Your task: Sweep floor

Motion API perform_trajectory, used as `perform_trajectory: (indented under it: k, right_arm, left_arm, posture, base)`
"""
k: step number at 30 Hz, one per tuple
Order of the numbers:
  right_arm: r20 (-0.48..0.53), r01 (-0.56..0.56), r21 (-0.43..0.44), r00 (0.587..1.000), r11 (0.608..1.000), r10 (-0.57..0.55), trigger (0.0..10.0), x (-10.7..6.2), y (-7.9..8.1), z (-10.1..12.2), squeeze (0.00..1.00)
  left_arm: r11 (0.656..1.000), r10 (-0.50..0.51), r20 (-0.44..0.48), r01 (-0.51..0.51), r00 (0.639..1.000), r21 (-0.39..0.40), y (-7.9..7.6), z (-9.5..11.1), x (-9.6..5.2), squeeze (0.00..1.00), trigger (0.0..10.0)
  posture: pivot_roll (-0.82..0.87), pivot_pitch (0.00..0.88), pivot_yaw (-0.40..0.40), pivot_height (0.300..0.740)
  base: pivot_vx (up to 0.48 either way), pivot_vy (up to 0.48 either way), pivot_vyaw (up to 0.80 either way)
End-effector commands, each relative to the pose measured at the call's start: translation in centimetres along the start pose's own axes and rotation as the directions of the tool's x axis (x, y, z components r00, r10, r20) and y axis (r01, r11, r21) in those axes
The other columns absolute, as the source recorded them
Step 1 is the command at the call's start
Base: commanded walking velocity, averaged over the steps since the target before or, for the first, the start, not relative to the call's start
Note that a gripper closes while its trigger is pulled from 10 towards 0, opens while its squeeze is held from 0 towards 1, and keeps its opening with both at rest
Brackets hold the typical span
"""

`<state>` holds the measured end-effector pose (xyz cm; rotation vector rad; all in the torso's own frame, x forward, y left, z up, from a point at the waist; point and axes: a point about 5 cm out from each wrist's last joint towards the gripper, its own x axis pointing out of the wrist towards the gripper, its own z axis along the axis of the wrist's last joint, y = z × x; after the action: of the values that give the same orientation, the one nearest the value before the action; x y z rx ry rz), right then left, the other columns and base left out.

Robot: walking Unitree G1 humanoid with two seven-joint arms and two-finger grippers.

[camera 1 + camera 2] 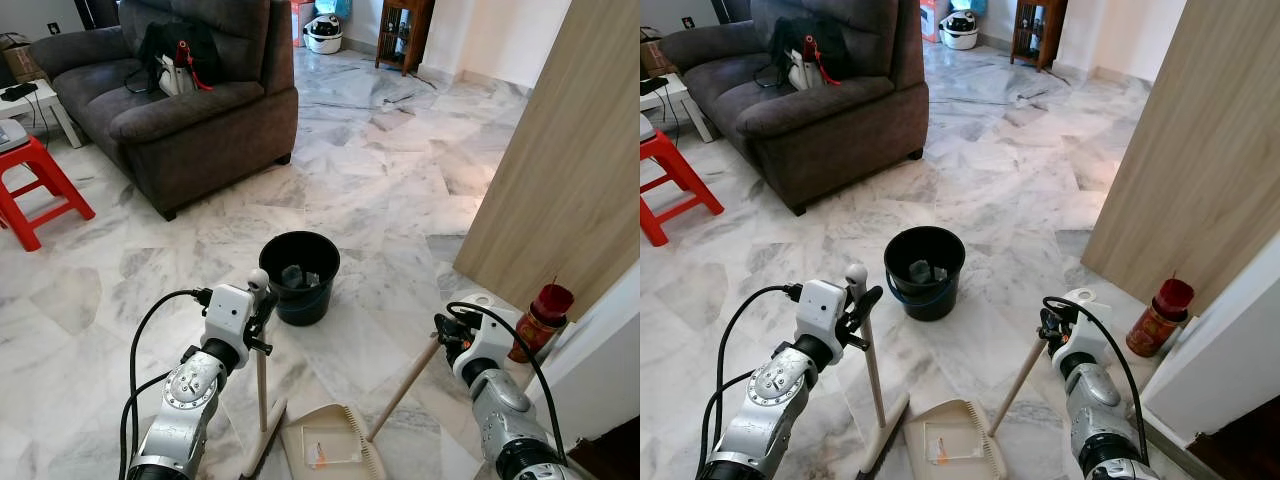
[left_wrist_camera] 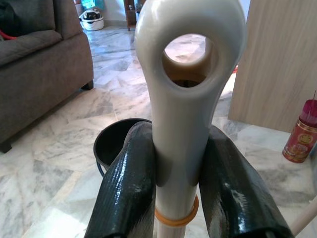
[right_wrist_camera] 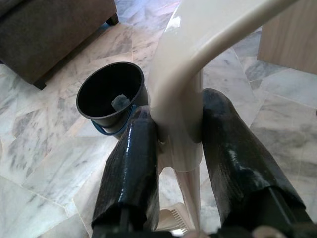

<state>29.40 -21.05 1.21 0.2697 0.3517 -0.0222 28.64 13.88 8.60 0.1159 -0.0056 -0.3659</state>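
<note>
Marble floor; left tool clamps broom, right tool clamps dustpan, cropped.

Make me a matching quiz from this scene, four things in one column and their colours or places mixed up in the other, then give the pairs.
Things:
1. bucket
2. stool
3. dustpan
4. broom

Descriptions:
A. red, beside the sofa
B. cream, on the floor between the two arms
C. black, on the marble floor ahead
D. its handle is clamped in the left claw

Pairs: 1-C, 2-A, 3-B, 4-D
</note>
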Motion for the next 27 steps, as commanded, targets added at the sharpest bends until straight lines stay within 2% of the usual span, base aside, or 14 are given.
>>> perform_trajectory:
  k: [1, 6, 13, 14, 15, 23, 25, 27]
  right_arm:
    - [0.019, -0.014, 0.011, 1.000, 1.000, 0.014, 0.0, 0.0, 0.2, 0.2, 0.00]
    - [0.043, -0.017, 0.019, 0.999, 1.000, 0.017, 0.0, 0.2, 0.3, 0.7, 0.00]
    - [0.136, -0.064, 0.055, 0.989, 0.996, 0.056, 0.0, 0.6, 1.1, 2.5, 0.00]
    - [0.161, -0.071, 0.070, 0.985, 0.995, 0.059, 4.8, 0.6, 1.2, 2.9, 0.00]
    - [0.170, -0.075, 0.077, 0.984, 0.994, 0.061, 10.0, 0.7, 1.2, 3.1, 0.00]
    - [0.270, -0.202, 0.155, 0.950, 0.967, 0.155, 10.0, 0.8, 2.3, 4.7, 0.00]
    - [0.278, -0.283, 0.157, 0.932, 0.946, 0.232, 10.0, 0.7, 3.0, 4.9, 0.00]
    - [0.271, -0.280, 0.131, 0.933, 0.951, 0.237, 10.0, 0.7, 3.1, 4.9, 0.00]
  left_arm:
    - [1.000, -0.008, 0.030, 0.007, 1.000, 0.013, 0.0, 0.7, 0.2, 0.00, 10.0]
    - [1.000, -0.008, 0.031, 0.008, 0.999, 0.012, 0.0, 0.7, 0.3, 0.00, 10.0]
    - [1.000, -0.004, 0.032, 0.004, 0.999, 0.012, 0.0, 0.7, 0.3, 0.00, 10.0]
    - [1.000, -0.005, 0.032, 0.004, 0.999, 0.012, 0.0, 0.7, 0.3, 0.00, 10.0]
    - [1.000, -0.005, 0.032, 0.005, 0.999, 0.013, 0.0, 0.7, 0.4, 0.00, 10.0]
    - [1.000, -0.015, 0.035, 0.014, 0.999, 0.028, 0.1, 0.8, 0.4, 0.00, 10.0]
    - [0.999, -0.025, 0.036, 0.023, 0.999, 0.046, 0.1, 0.9, 0.5, 0.00, 10.0]
    - [0.999, -0.025, 0.036, 0.024, 0.999, 0.048, 0.1, 0.9, 0.5, 0.00, 10.0]
  posture:
    - [0.10, 0.000, -0.008, 0.740]
    - [0.10, 0.000, -0.009, 0.740]
    - [0.09, 0.000, -0.009, 0.740]
    - [0.09, 0.000, -0.009, 0.740]
    - [0.09, 0.000, -0.008, 0.740]
    - [0.09, 0.000, -0.006, 0.740]
    - [0.09, 0.000, -0.007, 0.740]
    - [0.09, 0.000, -0.007, 0.740]
  base:
    - [0.000, 0.000, 0.00]
    - [0.000, 0.000, 0.00]
    - [0.000, 0.000, 0.00]
    - [0.000, 0.000, 0.00]
    - [0.000, 0.000, 0.00]
    - [0.000, 0.000, 0.00]
    - [0.000, 0.000, 0.00]
    - [0.000, 0.000, 0.00]
